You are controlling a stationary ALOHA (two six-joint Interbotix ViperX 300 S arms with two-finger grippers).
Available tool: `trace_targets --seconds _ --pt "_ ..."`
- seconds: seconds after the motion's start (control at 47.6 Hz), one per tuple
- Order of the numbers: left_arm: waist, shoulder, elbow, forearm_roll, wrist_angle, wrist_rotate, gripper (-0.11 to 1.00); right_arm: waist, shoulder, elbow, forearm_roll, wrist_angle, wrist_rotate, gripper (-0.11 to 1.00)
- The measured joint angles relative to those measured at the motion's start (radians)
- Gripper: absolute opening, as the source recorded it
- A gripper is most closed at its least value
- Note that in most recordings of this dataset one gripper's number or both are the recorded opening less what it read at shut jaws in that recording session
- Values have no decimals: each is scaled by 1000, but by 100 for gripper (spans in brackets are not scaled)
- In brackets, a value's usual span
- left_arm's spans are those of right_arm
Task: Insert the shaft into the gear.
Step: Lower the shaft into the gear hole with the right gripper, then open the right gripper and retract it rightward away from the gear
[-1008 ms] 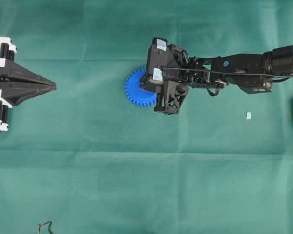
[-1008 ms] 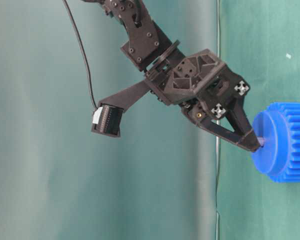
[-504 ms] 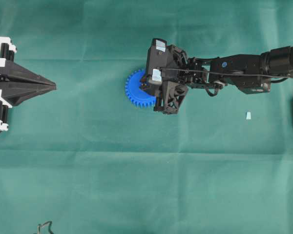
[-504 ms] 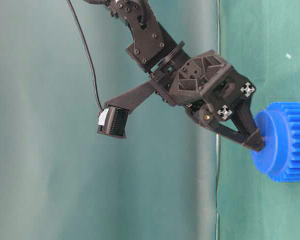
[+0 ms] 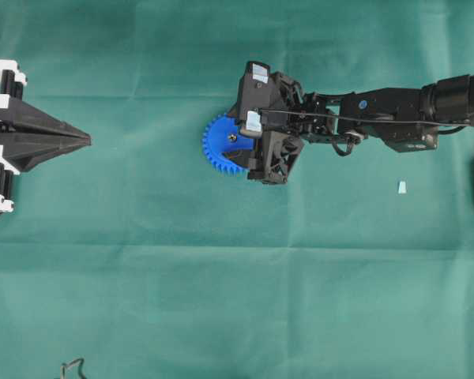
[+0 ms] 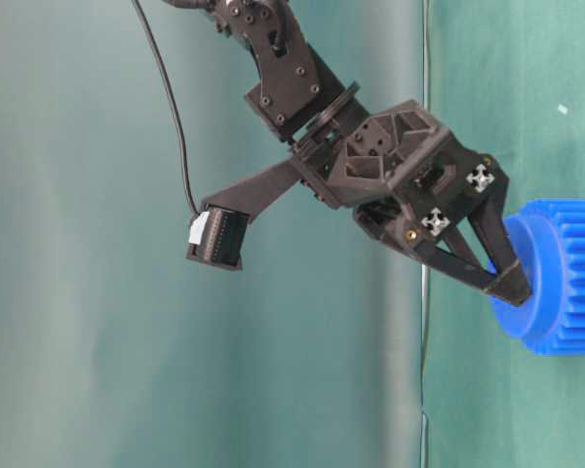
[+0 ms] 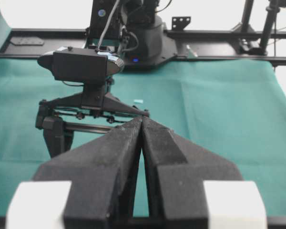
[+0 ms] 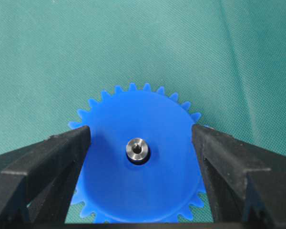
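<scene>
Overhead view shows a green cloth point(image 5: 221, 300) covering the whole table, with the right arm point(image 5: 395, 110) reaching in from the right edge toward the upper middle, and the left gripper point(image 5: 85, 140) parked at the left edge, its jaws pressed together as the left wrist view point(image 7: 142, 125) confirms. Just left of the frame's centre lies the blue gear point(image 5: 219, 144), and the right gripper point(image 8: 140, 138) hangs over it with its fingers point(image 8: 62, 152) spread wide on either side of the hub, holding nothing. Seated in the gear's point(image 8: 138, 181) centre hole is the shaft point(image 8: 137, 149), its silvery end showing in the right wrist view, while a small pale wedge point(image 5: 401, 187) lies well apart toward the right edge of the overhead view.
</scene>
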Motion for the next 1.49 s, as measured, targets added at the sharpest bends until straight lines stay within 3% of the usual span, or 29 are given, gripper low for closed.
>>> trace_targets --seconds 0.756,1.491 --pt "0 -3 0 2 0 2 0 0 -313 26 -9 132 -3 90" --pt "0 -6 0 0 0 2 0 0 -845 396 -9 130 -2 90"
